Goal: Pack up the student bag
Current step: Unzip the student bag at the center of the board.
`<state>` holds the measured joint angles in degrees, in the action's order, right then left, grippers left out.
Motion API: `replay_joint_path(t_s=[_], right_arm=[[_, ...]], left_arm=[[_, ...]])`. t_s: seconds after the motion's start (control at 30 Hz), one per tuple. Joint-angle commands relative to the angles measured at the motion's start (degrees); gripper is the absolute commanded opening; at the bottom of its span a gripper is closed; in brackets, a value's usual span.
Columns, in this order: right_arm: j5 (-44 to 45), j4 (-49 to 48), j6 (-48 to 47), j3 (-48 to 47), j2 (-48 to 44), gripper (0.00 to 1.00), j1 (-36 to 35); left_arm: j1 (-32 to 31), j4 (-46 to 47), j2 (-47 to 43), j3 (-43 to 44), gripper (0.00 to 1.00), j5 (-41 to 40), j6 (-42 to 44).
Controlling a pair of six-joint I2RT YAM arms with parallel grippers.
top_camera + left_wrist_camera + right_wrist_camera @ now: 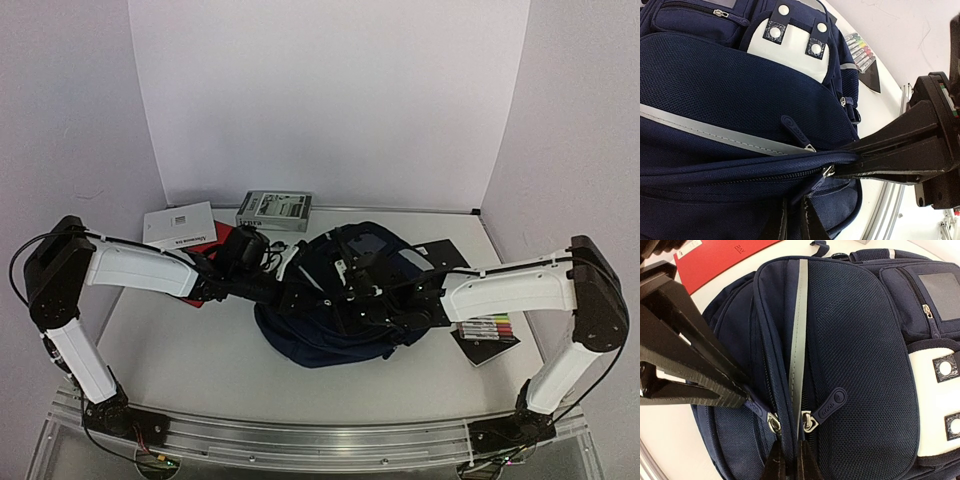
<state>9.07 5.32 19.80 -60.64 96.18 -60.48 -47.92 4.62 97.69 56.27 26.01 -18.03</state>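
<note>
Left hand [742, 397]: fingers pressed together, pinching the navy zipper pull [756, 409] of the student bag [325, 335]. The metal slider is seen just past the tips.

Right hand [842, 164]: fingers pressed together on a fabric ridge of the bag, just beside the left hand, on the other side of that zipper line. A grey stripe [799, 330] runs away from the right hand's fingertips. A second zipper pull [832, 402] lies free just beside them.

The bag is laid front-up on the worktop [200, 365], under both hands. Its white pocket flap [790, 50] is noted farther out from the left hand.

A red booklet [725, 260] is recorded behind the left hand, at the bag's edge. A marker set [487, 328] lies on the near side of the right arm, near its forearm. A white box [180, 225] and a grey box [273, 208] stand well apart from the left hand, by the far wall.
</note>
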Motion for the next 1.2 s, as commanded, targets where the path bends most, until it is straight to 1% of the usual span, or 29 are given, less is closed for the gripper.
replay_joint_path(t_s=[0.0,0.27,0.4,0.77,0.97,1.17], right_arm=[[0.7,-9.1,1.1,-0.8,-4.7,0.0,0.1],[0.7,-9.1,1.3,0.0,-5.2,0.0,0.4],[-0.3,-9.2,1.1,-0.1,-5.3,0.0,0.4],[-0.8,-9.2,1.3,-0.1,-5.3,0.0,0.4],[-0.5,-9.2,1.4,0.1,-5.0,0.0,0.5],[0.0,-9.2,1.5,0.0,-4.9,0.0,0.7]], left_arm=[[-0.8,2.1,0.0,1.6,0.01,-2.3,-1.1],[-0.8,4.4,-2.7,-2.0,0.0,-2.1,-2.9],[-0.7,5.3,-1.8,-2.3,0.01,-1.2,-3.2],[-0.8,4.8,1.3,1.2,0.2,-0.8,-1.7],[-0.8,5.5,2.5,1.8,0.23,2.0,-2.0],[-0.8,6.7,2.8,1.1,0.23,5.7,-3.0]])
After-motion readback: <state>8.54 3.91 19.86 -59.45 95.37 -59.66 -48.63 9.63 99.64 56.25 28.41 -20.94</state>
